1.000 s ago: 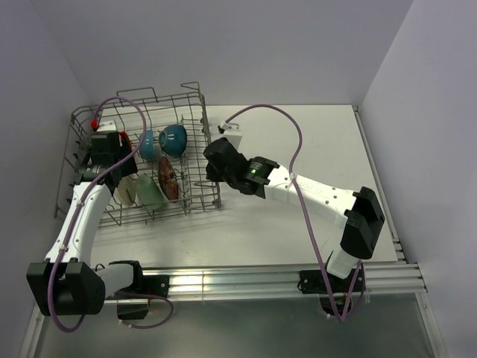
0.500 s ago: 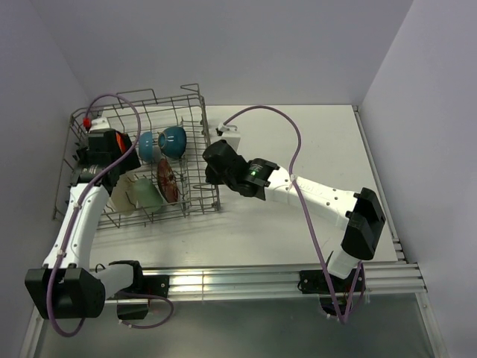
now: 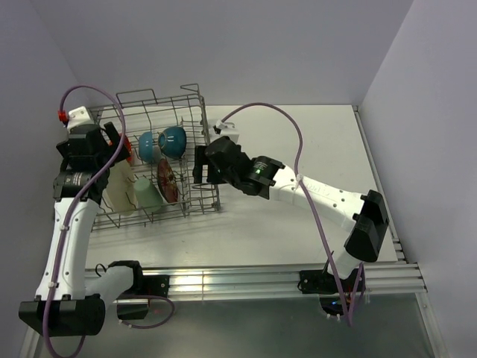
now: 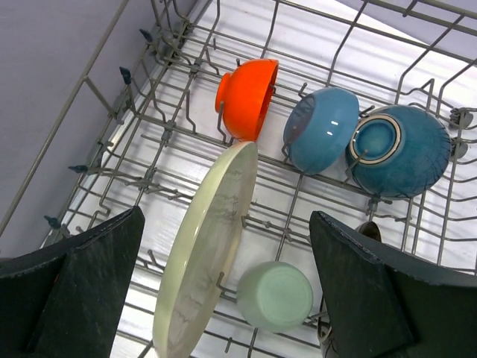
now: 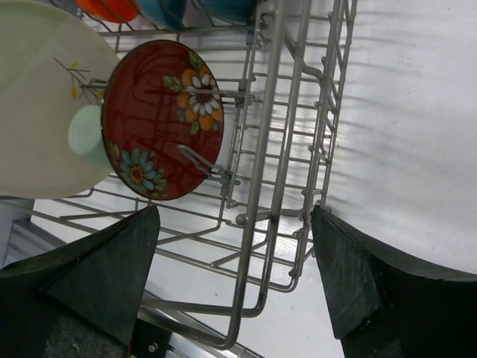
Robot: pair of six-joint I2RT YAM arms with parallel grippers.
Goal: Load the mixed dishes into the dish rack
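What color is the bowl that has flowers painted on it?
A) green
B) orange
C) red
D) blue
C: the flowered bowl, standing on its edge in the rack, is dark red with white, orange and blue blossoms.

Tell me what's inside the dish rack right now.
Inside the dish rack stand six dishes: orange bowl, small blue bowl, teal bowl, cream plate, pale green cup, red floral bowl. The rack floor behind the plate is open wire.
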